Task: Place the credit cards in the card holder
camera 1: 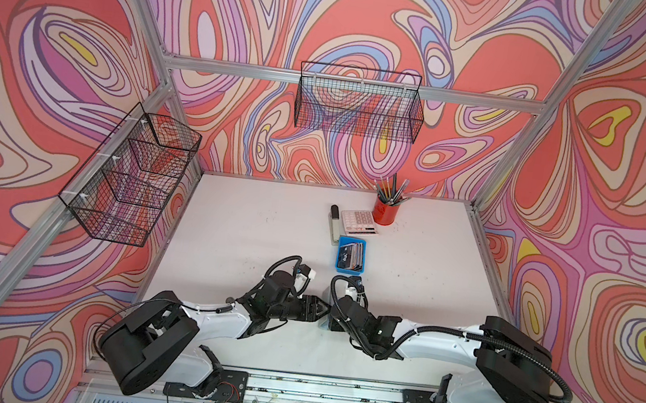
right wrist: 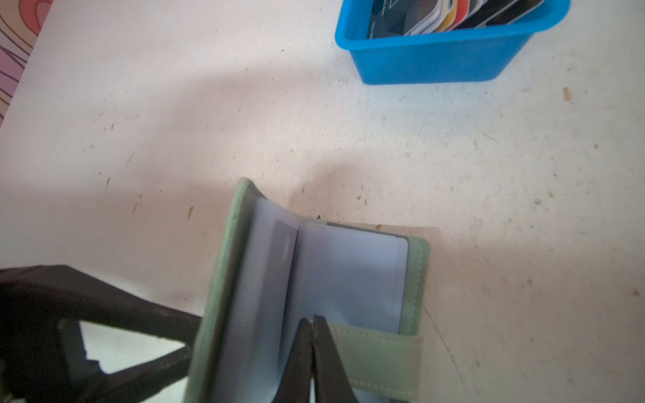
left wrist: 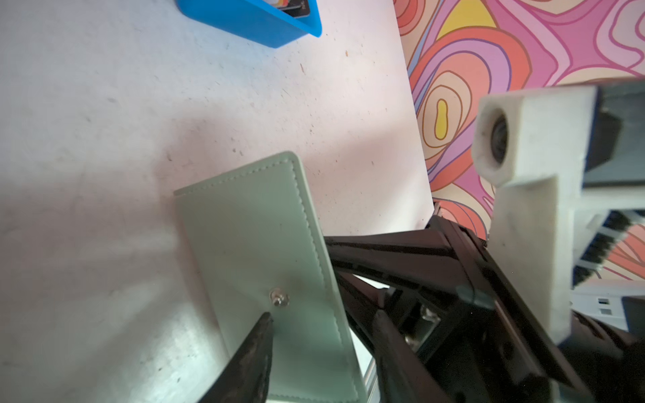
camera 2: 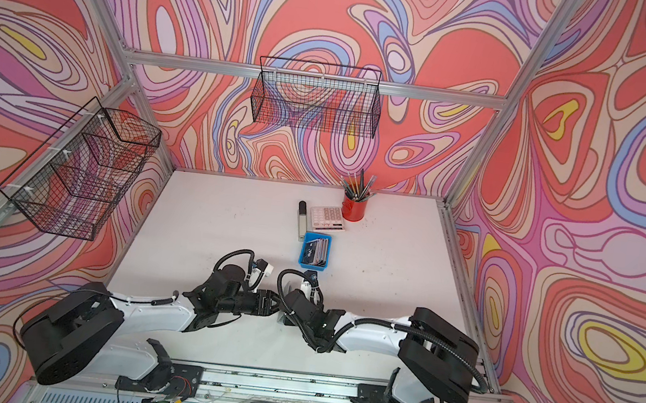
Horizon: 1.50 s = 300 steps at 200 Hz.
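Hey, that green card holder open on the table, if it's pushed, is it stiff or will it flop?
Probably floppy: the card holder has thin stitched covers, one raised at an angle, and its clear sleeves bow at the spine. It likely slides easily on the smooth table, looking light. The covers may spring shut unless pinned.

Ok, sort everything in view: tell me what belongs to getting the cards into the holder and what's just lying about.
Job in hand:
- credit cards, standing in the blue tray
- green card holder, open, clear sleeves showing

Lying about:
- calculator
- red pencil cup
- grey-and-black tool beside the calculator
- back-wall wire basket
- side-wall wire basket
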Each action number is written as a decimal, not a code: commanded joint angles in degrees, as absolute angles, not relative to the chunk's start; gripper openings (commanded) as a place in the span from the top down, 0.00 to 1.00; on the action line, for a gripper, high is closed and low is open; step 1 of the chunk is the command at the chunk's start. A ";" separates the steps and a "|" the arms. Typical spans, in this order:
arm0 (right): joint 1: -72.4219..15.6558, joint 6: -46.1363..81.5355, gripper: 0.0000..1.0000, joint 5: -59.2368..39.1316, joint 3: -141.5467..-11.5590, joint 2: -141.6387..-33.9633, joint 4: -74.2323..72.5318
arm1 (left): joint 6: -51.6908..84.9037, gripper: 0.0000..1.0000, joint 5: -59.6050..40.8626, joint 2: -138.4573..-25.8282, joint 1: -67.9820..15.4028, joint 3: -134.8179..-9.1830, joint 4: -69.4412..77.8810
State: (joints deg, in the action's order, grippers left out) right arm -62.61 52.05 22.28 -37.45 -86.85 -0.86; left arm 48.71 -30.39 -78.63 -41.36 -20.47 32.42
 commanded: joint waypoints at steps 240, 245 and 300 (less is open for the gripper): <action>-57.68 50.10 1.00 20.18 -31.06 -78.92 -3.44 | 48.78 0.87 -9.15 -91.91 -50.63 -29.00 25.56; -57.66 50.17 1.00 20.05 -31.36 -79.38 -3.29 | 49.02 0.87 -8.94 -91.41 -50.64 -29.02 25.38; -57.66 48.22 1.00 16.87 -31.43 -82.14 -7.15 | 49.28 0.87 -4.10 -81.27 -50.66 -29.00 15.57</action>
State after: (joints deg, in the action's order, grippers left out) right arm -57.82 49.63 18.59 -30.81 -80.79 -4.64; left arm 48.49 -8.43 -85.34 -50.63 -28.73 22.65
